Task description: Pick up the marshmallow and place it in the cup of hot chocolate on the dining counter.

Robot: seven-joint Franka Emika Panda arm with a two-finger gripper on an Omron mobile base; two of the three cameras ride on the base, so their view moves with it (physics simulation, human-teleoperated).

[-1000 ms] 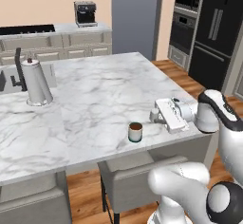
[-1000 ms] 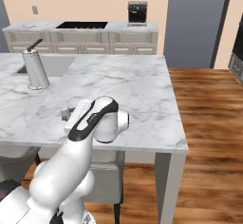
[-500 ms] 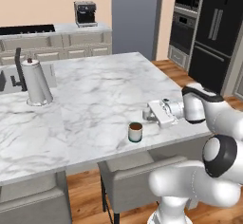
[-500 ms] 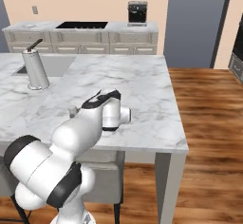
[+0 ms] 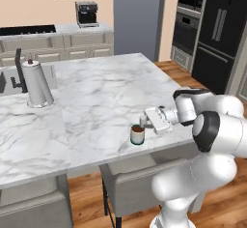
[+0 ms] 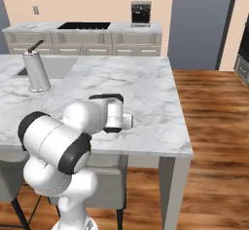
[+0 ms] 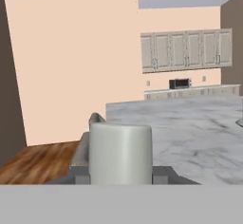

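Your arm has swung left toward the cup.

A second ago the hand sat at the right edge of the tabletop (image 5: 96,101), well apart from the cup (image 5: 137,135). Now it reaches flat over the tabletop, its fingers (image 5: 144,121) just beside the cup's upper right rim, marshmallow (image 7: 120,153) between them.

The cup of hot chocolate (image 5: 137,135) stands on the dining counter (image 5: 96,101), near its front edge
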